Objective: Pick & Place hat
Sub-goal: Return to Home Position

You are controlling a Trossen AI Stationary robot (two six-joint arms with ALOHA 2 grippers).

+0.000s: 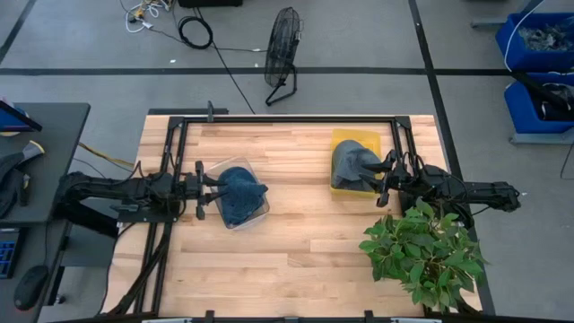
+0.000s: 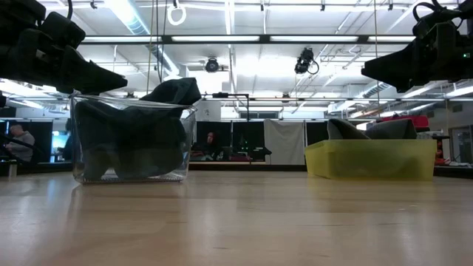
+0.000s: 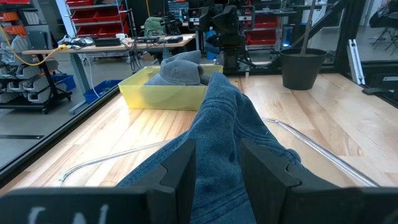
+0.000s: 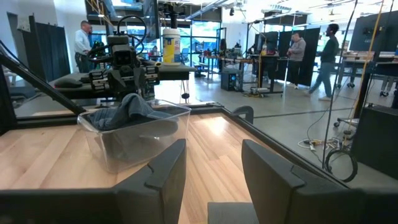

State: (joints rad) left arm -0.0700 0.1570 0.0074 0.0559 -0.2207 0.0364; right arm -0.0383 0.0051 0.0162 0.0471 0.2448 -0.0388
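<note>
A blue denim hat [image 1: 240,196] lies crumpled in a clear bin [image 1: 261,212] on the table's left half, its peak [image 2: 174,89] poking above the rim. My left gripper [image 1: 208,190] hovers open at the bin's left side, above the rim [image 2: 96,74]. The left wrist view shows the blue hat [image 3: 224,118] between and beyond my left gripper's [image 3: 217,168] fingers. A grey hat [image 1: 352,164] rests in a yellow bin [image 1: 345,136] on the right half. My right gripper [image 1: 384,182] hangs open just right of it, raised [image 2: 399,66].
A potted plant [image 1: 421,251] stands at the near right corner, close to the right arm. A black metal frame [image 1: 287,117] runs along the far edge. Bare wood [image 1: 296,242] lies between the bins and toward the near edge. A fan [image 1: 282,54] stands on the floor beyond.
</note>
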